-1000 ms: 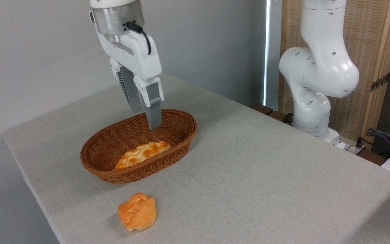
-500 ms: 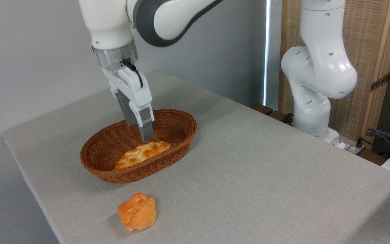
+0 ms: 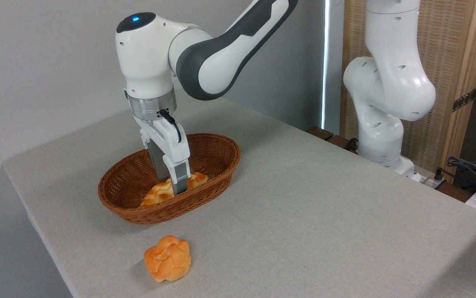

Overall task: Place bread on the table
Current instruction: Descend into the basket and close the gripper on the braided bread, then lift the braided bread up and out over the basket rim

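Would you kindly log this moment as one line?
phase: reach | gripper: jaws astride bread, closure unclear | bread: in basket | bun: on table

The bread (image 3: 158,193) is pale yellow with golden-brown braided bumps; the basket (image 3: 217,163) is brown woven wicker; the bun (image 3: 167,258) is orange and knobbly; the desk (image 3: 304,215) wears light grey-beige cloth; the arm (image 3: 221,54) is white and dark grey.

No text, label, brand mark, number or sign can be read anywhere in the frame.
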Controlling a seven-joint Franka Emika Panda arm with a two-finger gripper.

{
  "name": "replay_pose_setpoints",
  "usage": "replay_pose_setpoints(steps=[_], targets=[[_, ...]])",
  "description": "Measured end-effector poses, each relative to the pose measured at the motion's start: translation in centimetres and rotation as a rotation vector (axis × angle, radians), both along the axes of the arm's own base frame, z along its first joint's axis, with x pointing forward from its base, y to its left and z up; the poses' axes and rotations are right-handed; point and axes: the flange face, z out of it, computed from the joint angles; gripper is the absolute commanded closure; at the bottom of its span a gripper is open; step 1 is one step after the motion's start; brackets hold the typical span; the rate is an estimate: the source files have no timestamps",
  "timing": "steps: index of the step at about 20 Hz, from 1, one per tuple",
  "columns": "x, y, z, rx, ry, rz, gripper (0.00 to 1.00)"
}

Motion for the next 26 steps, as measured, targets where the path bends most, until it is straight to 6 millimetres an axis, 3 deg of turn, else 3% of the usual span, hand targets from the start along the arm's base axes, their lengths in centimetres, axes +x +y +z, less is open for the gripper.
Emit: replay_pose_setpoints(steps=[2,4,11,20,26], targets=[[-0.1,-0.2,-0.5,0.003,0.008,-0.005,0.37],[0.0,-0.2,-1.1,0.008,0.017,-0.006,0.56],[0.2,-0.2,-1.9,0.015,0.03,-0.01,0.89],[0.5,0.1,-1.6,0.018,0.021,-0.007,0.94],[0.9,-0.7,1.2,0.011,0.051,-0.017,0.93]])
